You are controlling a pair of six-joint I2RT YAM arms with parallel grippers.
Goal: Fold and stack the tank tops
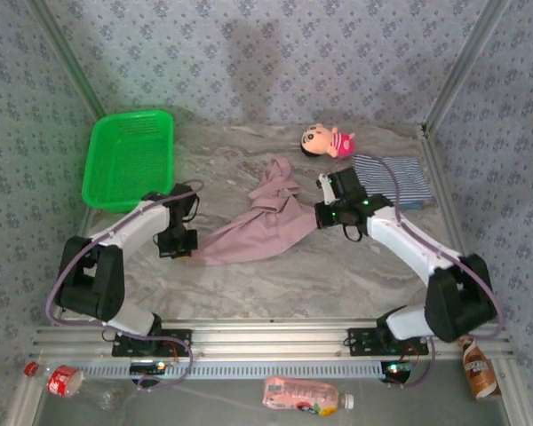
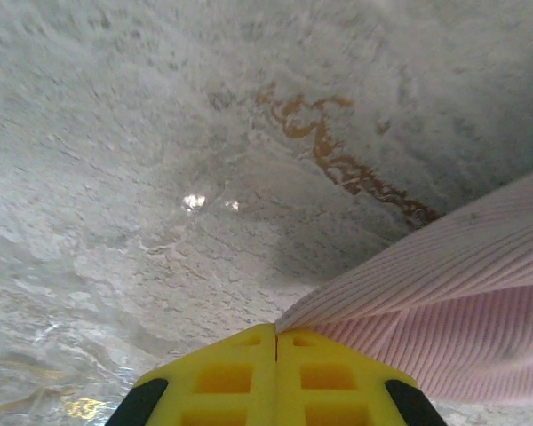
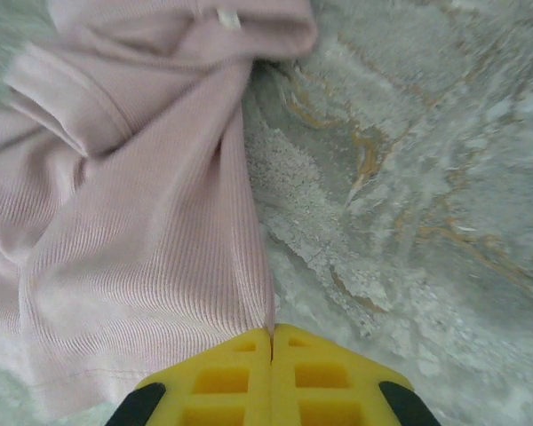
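Note:
The mauve-pink tank top (image 1: pixel 262 222) lies crumpled across the middle of the marble table. My left gripper (image 1: pixel 185 253) is shut on its left corner; in the left wrist view the ribbed pink cloth (image 2: pixel 444 302) runs right from the closed yellow jaws (image 2: pixel 276 333). My right gripper (image 1: pixel 322 216) is shut on the top's right edge, with the pink fabric (image 3: pixel 133 222) pinched at the closed tips (image 3: pixel 271 333). A folded navy-and-white striped tank top (image 1: pixel 393 180) rests at the back right, with a strip of teal-blue cloth (image 1: pixel 413 204) peeking out under it.
A green plastic basket (image 1: pixel 129 158) stands at the back left. A small pink plush doll (image 1: pixel 327 140) lies at the back centre, beside the striped top. Bottles (image 1: pixel 306 395) lie below the table's near rail. Patterned walls enclose the table on three sides.

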